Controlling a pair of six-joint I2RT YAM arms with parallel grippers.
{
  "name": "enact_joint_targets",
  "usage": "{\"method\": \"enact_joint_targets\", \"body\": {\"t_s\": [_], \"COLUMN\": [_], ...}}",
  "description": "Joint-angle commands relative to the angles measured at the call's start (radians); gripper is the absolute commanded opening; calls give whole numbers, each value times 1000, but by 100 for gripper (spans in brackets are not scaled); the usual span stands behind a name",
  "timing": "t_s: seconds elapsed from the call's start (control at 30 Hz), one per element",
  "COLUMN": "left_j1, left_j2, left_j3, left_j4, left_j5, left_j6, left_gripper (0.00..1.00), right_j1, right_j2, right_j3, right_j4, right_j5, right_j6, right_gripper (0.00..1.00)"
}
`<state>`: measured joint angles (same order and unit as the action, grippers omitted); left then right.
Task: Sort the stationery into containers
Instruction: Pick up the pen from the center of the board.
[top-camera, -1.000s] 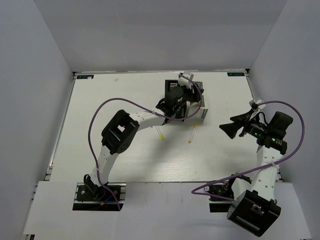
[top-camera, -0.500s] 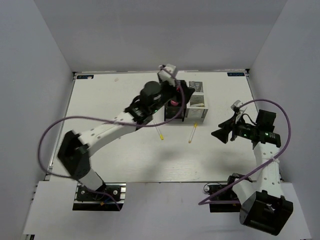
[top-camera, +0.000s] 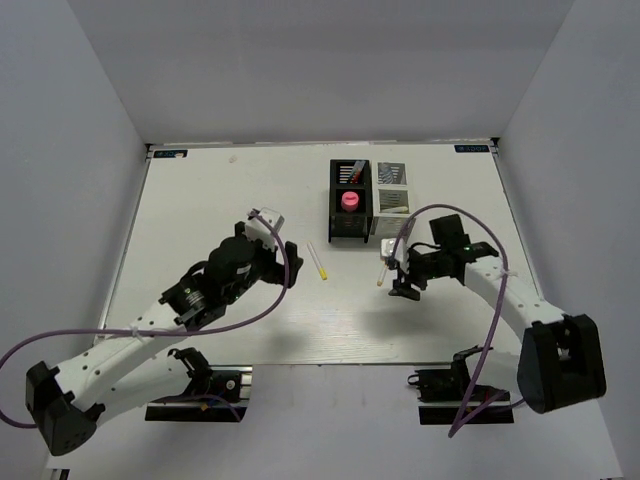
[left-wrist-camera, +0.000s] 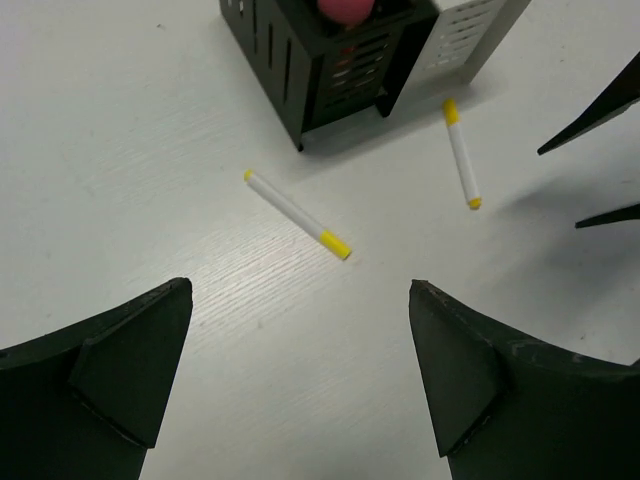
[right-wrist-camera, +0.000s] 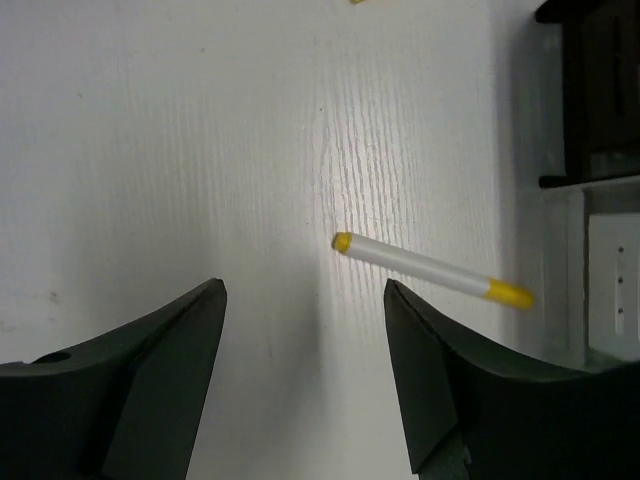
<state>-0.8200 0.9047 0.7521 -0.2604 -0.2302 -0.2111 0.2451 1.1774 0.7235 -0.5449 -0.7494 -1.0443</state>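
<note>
Hovering wide open and empty, the right gripper (top-camera: 398, 280) is hanging just beside one white-and-yellow pen (top-camera: 384, 270) on the table (top-camera: 200, 200); the left gripper (left-wrist-camera: 300, 290), likewise spread, is facing the other pen (left-wrist-camera: 297, 213); the pink-capped tube (top-camera: 350, 200) is sitting inside the black organiser (top-camera: 350, 228), seemingly leaving these two

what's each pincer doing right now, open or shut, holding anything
Left pincer: open, holding nothing.
Right pincer: open, holding nothing, with a white-and-yellow pen just ahead of it.
</note>
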Motion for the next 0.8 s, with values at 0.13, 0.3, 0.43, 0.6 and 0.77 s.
{"method": "enact_joint_targets", "body": {"t_s": [0.13,0.3,0.43,0.6,0.77], "left_j1": [2,2,2,2,2], "left_j2": [-135,-135,-135,-135,-135], "left_j3": [-45,-45,-45,-45,-45], "left_j4": [-125,-125,-134,-134,-134], "left_j5": [-69,-55,-55,-46,-46], "left_j6": [30,30,30,39,39], "left_gripper": [99,99,99,99,99], "right_j1": [111,118,118,140,167], "right_j2": [194,271,287,347,428], "right_j3": [51,73,86,135,206], "right_j4": [37,105,148,83,-15], "right_j5": [269,331,340,360,413], "right_j6": [-542,-620,-669,-784,-873], "right_gripper": [64,62,62,62,60]}}
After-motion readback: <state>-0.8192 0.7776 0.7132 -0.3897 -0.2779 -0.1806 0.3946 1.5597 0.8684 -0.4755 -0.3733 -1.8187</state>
